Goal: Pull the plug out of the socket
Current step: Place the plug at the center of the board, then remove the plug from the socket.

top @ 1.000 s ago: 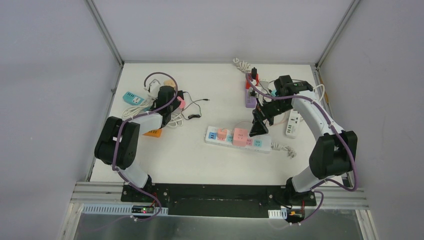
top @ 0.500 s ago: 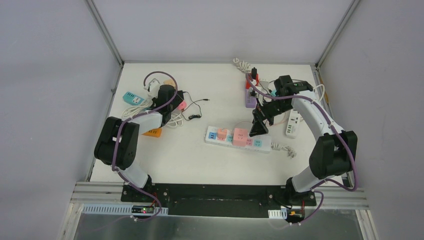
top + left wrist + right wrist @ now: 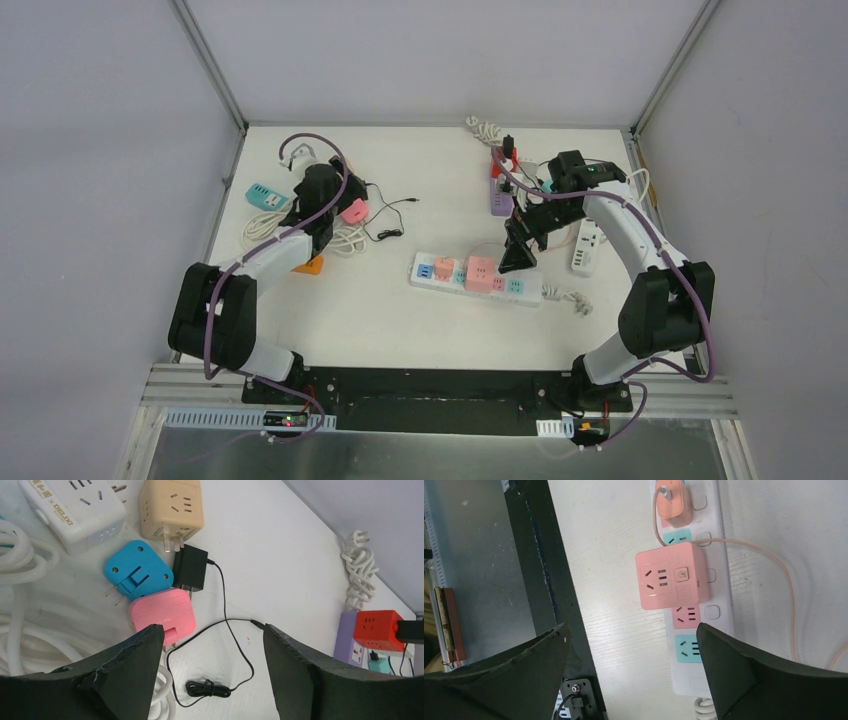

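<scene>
White table (image 3: 440, 180); pink cube plug (image 3: 669, 582) seated in strip (image 3: 724, 640)

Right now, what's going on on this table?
The left arm is rising while the right arm stays still. The left gripper is open above a pink plug lying loose on the table beside a blue plug and a black charger. The right gripper hangs open over the white power strip, where a pink cube adapter is plugged in.

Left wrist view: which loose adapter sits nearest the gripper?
The pink adapter, just beyond the left gripper; blue adapter, black charger, beige cube lie farther.
</scene>
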{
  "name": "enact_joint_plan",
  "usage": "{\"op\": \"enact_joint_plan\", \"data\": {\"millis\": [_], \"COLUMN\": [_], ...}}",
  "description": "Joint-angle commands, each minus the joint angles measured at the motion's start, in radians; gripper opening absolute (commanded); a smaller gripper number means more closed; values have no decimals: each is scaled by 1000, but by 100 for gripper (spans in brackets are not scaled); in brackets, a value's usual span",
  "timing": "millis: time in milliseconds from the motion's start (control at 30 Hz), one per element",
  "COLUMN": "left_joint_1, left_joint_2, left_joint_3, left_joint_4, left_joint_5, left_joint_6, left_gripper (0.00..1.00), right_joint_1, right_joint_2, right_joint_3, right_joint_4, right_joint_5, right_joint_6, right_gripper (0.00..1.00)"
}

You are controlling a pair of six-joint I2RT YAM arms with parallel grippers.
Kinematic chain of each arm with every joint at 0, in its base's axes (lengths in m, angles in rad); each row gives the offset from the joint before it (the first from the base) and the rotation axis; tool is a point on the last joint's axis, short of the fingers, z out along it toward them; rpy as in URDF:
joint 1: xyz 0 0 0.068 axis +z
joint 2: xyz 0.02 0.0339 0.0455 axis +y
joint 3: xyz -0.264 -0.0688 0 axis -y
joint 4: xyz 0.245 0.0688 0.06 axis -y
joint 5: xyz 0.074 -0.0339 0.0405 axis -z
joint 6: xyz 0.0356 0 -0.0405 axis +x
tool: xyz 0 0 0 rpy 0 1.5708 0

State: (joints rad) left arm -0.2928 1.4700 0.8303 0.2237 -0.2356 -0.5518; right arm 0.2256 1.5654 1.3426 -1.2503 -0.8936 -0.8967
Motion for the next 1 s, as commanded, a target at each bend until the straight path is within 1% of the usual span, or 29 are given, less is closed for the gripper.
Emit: {"op": "enact_joint_plan", "data": {"millis": [0,100,233,333,433,533,700,833,967], "left_joint_1": [7,7,7,7,7,7,7,7,7], "left_joint_2": [-66,-73,-61,-53,-50,-45,-35,-32,-36], "left_joint_3": [-31,-40,-38,-44,-64,-85,-105,-129,-161], "left_joint_4": [25,67,127,189,271,360,451,543,640], "left_joint_5": [107,238,501,635,741,816,906,956,974], "left_joint_6": [81,127,179,189,193,191,172,148,125], "left_gripper": [74,75,76,77,77,78,79,81,81], "right_joint_1": [-8,-8,-8,-8,-8,-7,-8,-7,-8], "right_joint_2": [-11,-12,-17,-20,-24,-27,-29,-30,-34], "right_joint_3": [26,27,24,25,23,21,20,17,14], "right_joint_4": [17,18,17,17,17,18,17,17,18], "right_joint_5": [-10,-11,-12,-13,-16,-17,-19,-22,-24], "right_joint_6": [-16,-18,-19,-22,-25,-28,-33,-39,-45], "right_gripper": [100,100,100,100,100,100,100,100,100]}}
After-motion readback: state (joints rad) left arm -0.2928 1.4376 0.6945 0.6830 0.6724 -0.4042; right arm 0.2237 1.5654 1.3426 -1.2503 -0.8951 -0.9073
